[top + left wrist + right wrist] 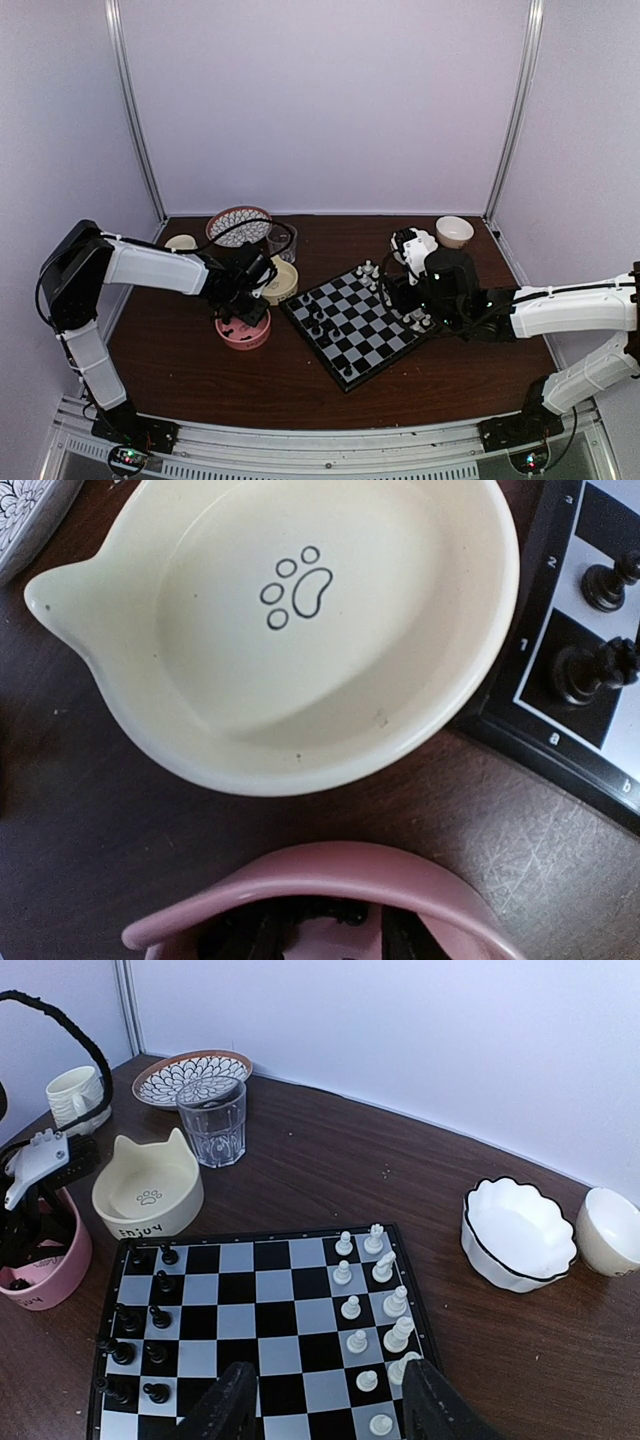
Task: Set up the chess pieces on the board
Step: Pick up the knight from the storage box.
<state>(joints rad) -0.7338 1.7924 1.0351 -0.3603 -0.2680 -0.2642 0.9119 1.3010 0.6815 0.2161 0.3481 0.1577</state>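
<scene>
The left gripper point(330, 932) reaches down into the pink bowl point(300, 865), which sits at 9 o'clock of the board point(262, 1236). Its fingers are down at the dark heap of black chessmen point(232, 322) there, spread and not yet pinching one.

The step in hand looks like picking a single piece from that bowl. To do it well, the fingers should close low on one piece only, then rise straight above the rim before swinging toward 3 o'clock.

On the board, other black men fill part of the two files on the bowl's side, with bare squares among them. The piece should come down upright in the middle of a bare square, slowly, since its neighbours stand close and would tip at a brush. The white chessmen point(375, 1290) line the opposite side.

The right gripper point(330, 1375) hangs over the board's 3 o'clock edge, fingers spread and holding nothing; it is best kept there, out of the left arm's path.

The cream bowl point(300, 630) sits at 12 o'clock of the pink one, just beside the board's corner, so the carry should pass nearer than it.
</scene>
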